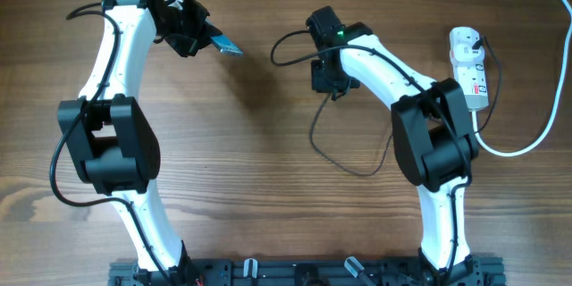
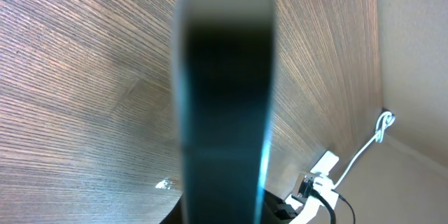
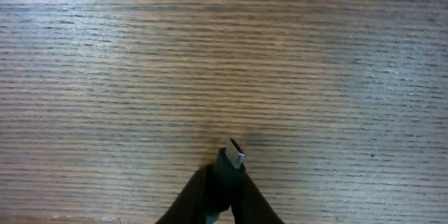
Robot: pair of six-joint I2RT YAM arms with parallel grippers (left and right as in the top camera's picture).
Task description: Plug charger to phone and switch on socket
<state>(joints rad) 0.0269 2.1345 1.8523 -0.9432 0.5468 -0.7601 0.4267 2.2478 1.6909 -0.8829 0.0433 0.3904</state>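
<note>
The left pincer (image 1: pixel 198 36) holds the phone (image 1: pixel 225 47), the right pincer (image 3: pixel 222 182) the charger (image 3: pixel 234 157); plugging and switching the socket (image 1: pixel 469 67) look not yet done.

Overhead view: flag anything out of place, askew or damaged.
Nothing damaged or spilled. The phone is off the table, held tilted in the left gripper, and the charger plug sits pinched in the right gripper, apart from it. Its cable lies in a loose loop on the table.

table (image 1: pixel 259 170) — matt grained wood, socket (image 1: pixel 469 67) — smooth plastic
</note>
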